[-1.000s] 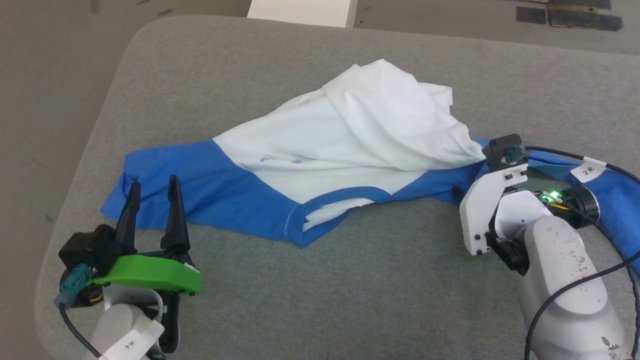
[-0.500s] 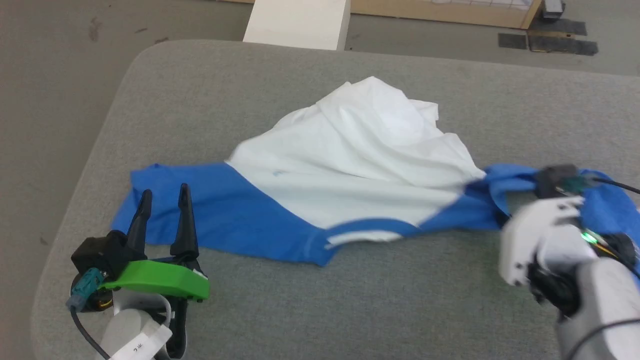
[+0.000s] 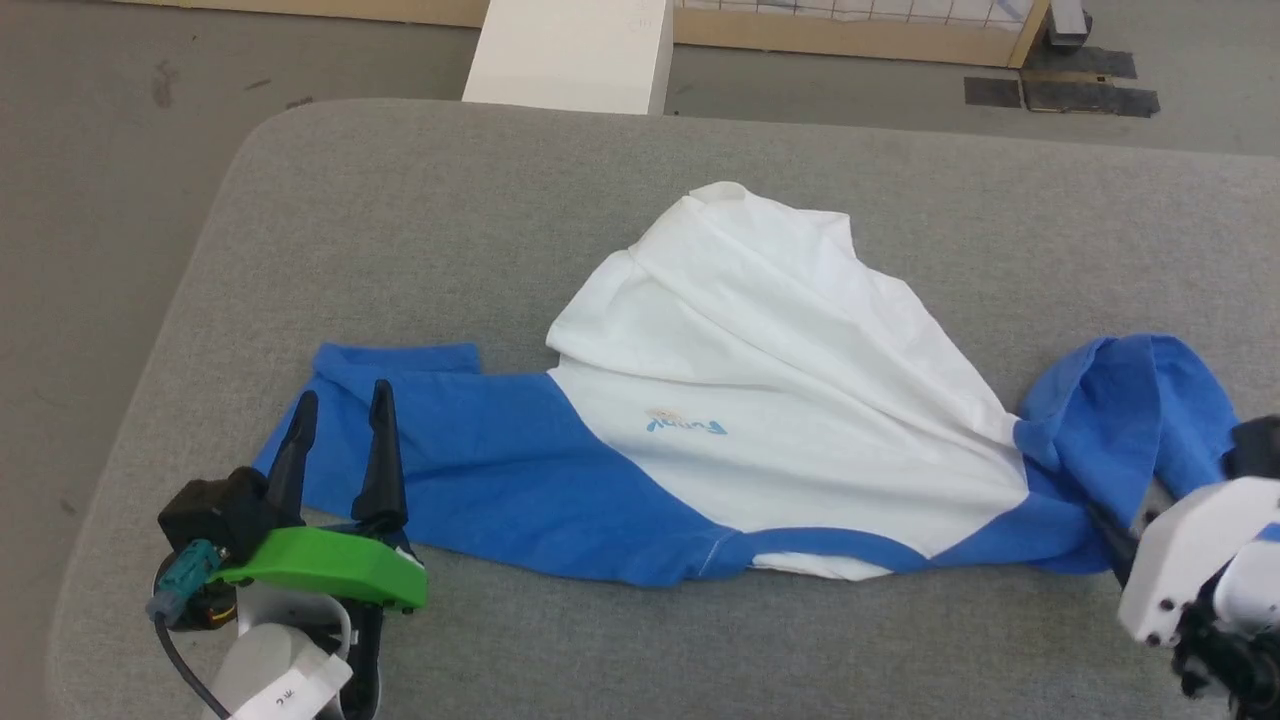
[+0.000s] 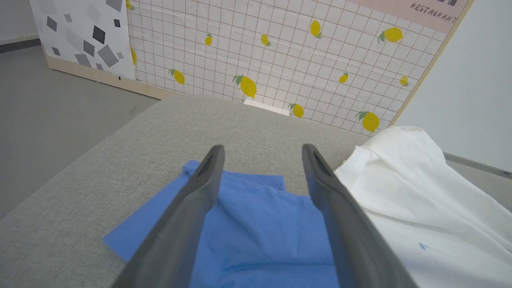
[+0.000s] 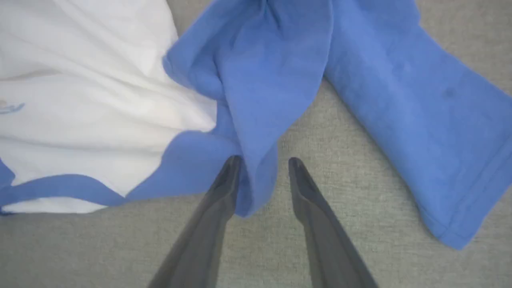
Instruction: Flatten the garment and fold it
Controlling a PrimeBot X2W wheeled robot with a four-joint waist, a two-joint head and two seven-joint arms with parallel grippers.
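While the long-sleeved shirt (image 3: 780,400) lies rumpled on the grey tabletop (image 3: 500,200), left claw (image 3: 343,392) parted over its 9 o'clock sleeve (image 3: 470,470), right claw (image 5: 265,159) parted (blue fold (image 5: 260,100) between)

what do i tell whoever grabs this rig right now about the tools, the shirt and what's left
Left tool: open, holding nothing, fingers over the flat blue left sleeve.
Right tool: open, with a fold of the doubled-over right sleeve between its fingers.
Garment: on the grey pad, collar toward the robot, white body creased and bunched.
Done: roughly spread out.
Left: straighten the right sleeve, smooth the body, then all the folding.
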